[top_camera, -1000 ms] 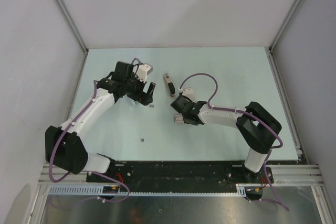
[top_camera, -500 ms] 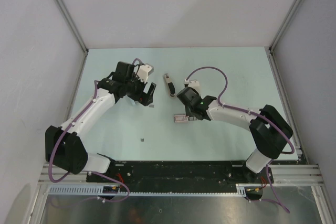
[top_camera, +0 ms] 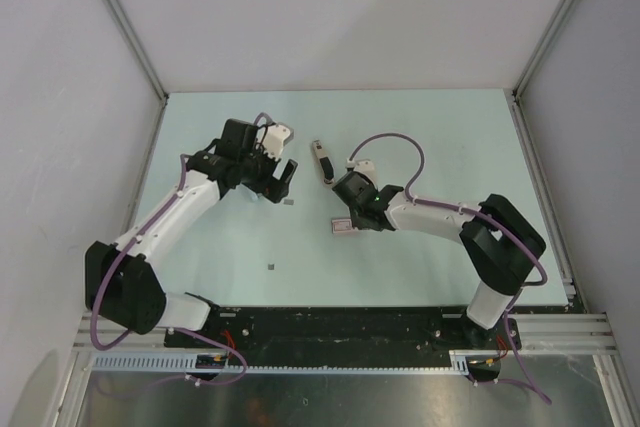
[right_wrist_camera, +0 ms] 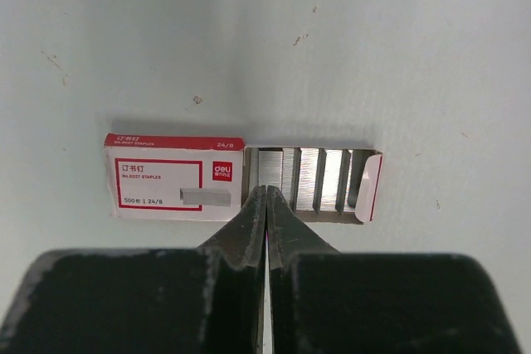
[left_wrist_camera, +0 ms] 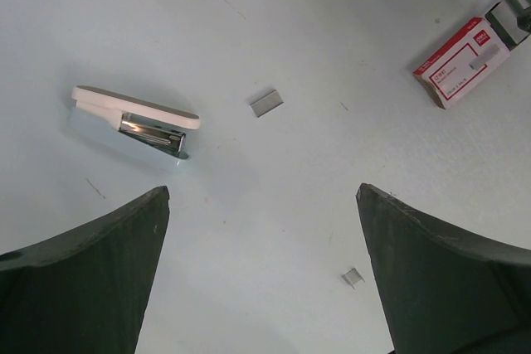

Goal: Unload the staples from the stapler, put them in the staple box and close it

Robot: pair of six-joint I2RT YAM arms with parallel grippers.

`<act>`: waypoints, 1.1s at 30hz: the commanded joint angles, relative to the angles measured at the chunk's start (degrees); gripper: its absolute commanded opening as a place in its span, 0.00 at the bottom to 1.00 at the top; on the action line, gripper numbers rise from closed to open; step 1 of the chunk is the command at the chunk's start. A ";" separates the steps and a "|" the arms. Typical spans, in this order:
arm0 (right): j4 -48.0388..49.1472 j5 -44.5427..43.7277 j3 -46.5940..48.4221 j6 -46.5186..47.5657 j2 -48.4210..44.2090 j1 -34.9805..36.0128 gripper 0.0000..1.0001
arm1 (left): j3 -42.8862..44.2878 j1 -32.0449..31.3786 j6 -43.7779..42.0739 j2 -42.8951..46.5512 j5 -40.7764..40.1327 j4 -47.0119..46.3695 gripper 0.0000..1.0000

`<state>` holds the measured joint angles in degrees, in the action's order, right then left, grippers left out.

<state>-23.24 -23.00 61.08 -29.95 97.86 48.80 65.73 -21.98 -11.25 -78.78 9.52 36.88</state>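
Stapler [top_camera: 321, 161] free on the surface [top_camera: 440, 137] — neither end effector touches it.

From above, it lies toward the far side, between the two arms: just right of the left end effector [top_camera: 281, 178] and just beyond the right end effector [top_camera: 350, 215]. The left end effector [left_wrist_camera: 261, 195] hangs with its fingers spread wide and nothing between them; in its wrist view the stapler [left_wrist_camera: 133, 119] shows only at the top edge, beyond a loose staple strip [left_wrist_camera: 266, 103]. The right end effector [right_wrist_camera: 265, 194] is pressed fully together — its tips over the staples in the open tray of the staple box [right_wrist_camera: 174, 177].
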 commanded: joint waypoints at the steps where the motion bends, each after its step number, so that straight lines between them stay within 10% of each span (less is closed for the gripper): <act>1: 0.97 0.11 1.00 -0.92 1.44 0.44 0.00 | -0.83 -0.63 -3.48 3.45 -2.15 -2.04 1.00; 23: 1.18 2.31 0.39 -1.67 -8.27 -1.57 0.01 | -0.53 -3.33 -8.55 -0.89 -2.47 -3.70 0.99; 33: 5.56 2.96 -0.91 -0.61 -12.66 -1.10 0.28 | -0.42 -6.64 -22.25 -13.96 -2.17 -7.08 0.88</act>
<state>-20.60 -20.12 60.77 -31.24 86.74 46.61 64.95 -27.77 -24.62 -89.60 7.05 32.21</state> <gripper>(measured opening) 0.264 0.898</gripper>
